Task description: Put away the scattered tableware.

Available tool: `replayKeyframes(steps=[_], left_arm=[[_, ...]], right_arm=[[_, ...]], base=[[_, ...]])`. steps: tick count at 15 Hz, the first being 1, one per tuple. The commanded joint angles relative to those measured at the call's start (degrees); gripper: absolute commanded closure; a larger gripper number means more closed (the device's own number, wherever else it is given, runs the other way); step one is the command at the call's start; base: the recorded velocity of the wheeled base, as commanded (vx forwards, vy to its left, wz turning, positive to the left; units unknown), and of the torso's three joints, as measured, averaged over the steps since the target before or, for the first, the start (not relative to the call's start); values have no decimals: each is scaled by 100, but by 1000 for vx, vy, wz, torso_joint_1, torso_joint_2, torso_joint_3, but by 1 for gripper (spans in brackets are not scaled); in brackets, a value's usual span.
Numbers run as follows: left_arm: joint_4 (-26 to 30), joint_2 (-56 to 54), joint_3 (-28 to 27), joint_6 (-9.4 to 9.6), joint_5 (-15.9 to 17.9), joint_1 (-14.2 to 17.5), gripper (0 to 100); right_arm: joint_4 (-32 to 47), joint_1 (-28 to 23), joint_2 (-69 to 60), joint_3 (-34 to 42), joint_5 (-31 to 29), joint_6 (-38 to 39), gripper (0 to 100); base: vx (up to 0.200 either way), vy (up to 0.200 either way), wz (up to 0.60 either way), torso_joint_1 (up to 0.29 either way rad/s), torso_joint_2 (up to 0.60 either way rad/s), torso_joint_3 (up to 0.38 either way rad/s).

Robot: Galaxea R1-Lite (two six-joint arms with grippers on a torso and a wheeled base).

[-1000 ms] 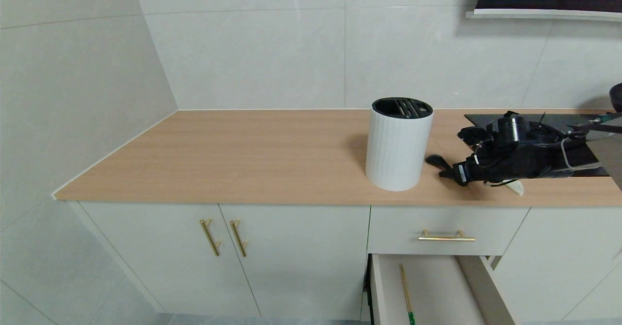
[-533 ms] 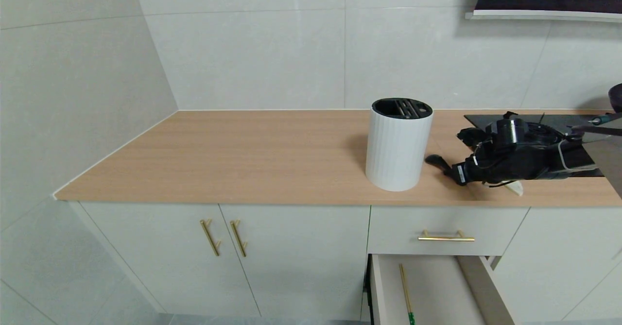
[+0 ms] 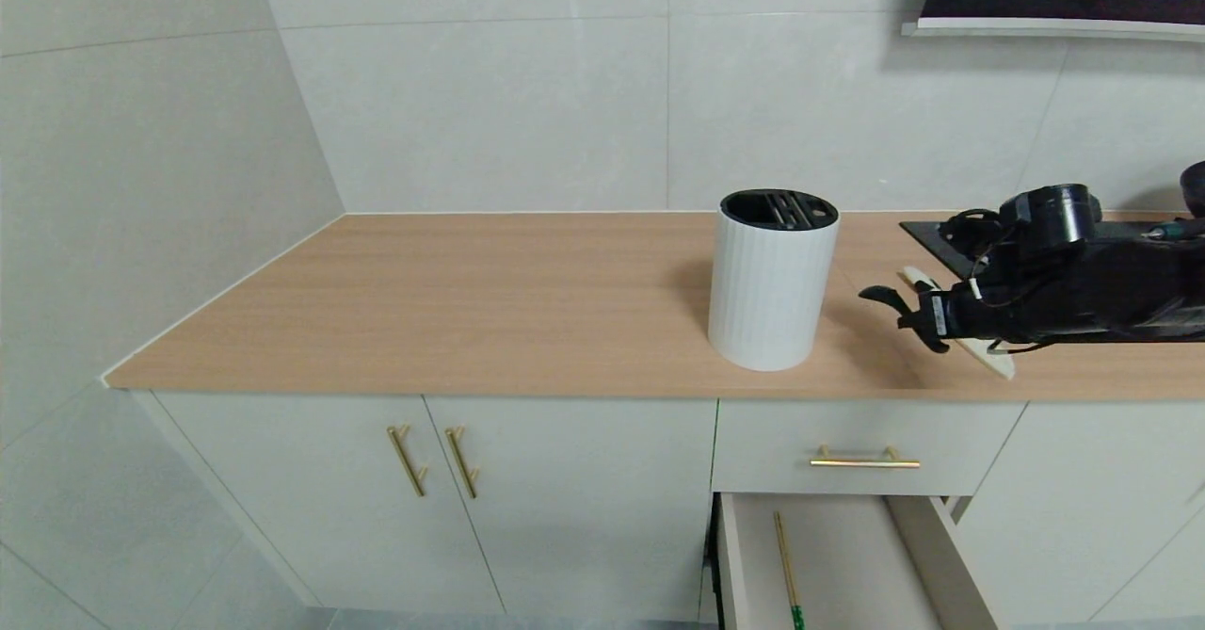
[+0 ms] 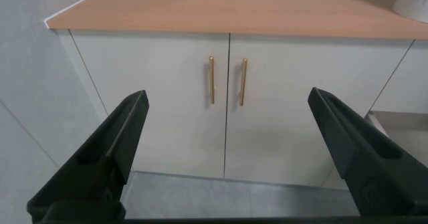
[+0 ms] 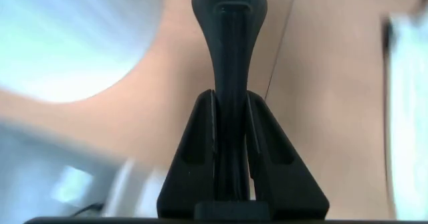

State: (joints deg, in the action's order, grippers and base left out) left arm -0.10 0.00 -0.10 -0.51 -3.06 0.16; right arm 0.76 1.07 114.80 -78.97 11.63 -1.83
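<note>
Black and rounded at its end, the handle (image 3: 878,296) (image 5: 229,23) of a utensil sticks out of the right gripper (image 3: 927,321) (image 5: 232,100), whose fingers (image 5: 197,134) are pressed tight against both sides of it. We cannot make out the rest of the utensil, since the gripper body hides it. The handle points toward the white holder (image 3: 772,282) and stops just short of it. It looks raised a little above the wooden countertop (image 3: 471,300), though we cannot be sure of the gap.

The holder is a ribbed upright cylinder with a black slotted top. It stands near the front edge of the countertop, just to the left of the gripper. Under and behind the gripper a white utensil (image 3: 998,363) lies slantwise on the wood, its middle covered by the arm. One end shows near the counter's front edge and the other beside the corner of the black cooktop (image 3: 927,233).

Below the counter, under a closed drawer front, a lower drawer (image 3: 847,555) stands pulled open. Thin wood-coloured chopsticks (image 3: 786,569) with a green end lie in it lengthwise, near its left wall.

Well apart from all this, the left gripper (image 4: 227,98) hangs low before the cabinet doors (image 4: 160,117). Its fingers (image 4: 110,160) are spread wide with nothing between them. We see the two gold pulls (image 4: 212,80) of the doors straight through the gap, and the countertop's edge above them
</note>
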Motion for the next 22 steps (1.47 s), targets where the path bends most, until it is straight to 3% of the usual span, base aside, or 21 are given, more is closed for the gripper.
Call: replayKeyframes(steps=[1, 4, 7, 12, 22], left_arm=[[1, 0, 1, -2, -2, 2, 0], [1, 0, 1, -2, -2, 2, 0], [1, 0, 1, -2, -2, 2, 0], [1, 0, 1, -2, -2, 2, 0], [-8, 0, 1, -2, -2, 2, 0]], right_arm=[[592, 306, -1223, 576, -337, 534, 100], [759, 824, -2392, 1929, -882, 930, 100], [751, 1185, -2621, 2685, -1418, 1308, 100], [751, 1431, -2418, 2861, -1479, 1334, 100], [742, 1431, -2093, 2870, -1550, 1334, 100]], base=[[0, 0, 0, 0, 0, 0], [0, 0, 0, 0, 0, 0], [0, 0, 0, 0, 0, 0], [0, 0, 0, -38, 93, 58], [0, 0, 0, -180, 478, 293]])
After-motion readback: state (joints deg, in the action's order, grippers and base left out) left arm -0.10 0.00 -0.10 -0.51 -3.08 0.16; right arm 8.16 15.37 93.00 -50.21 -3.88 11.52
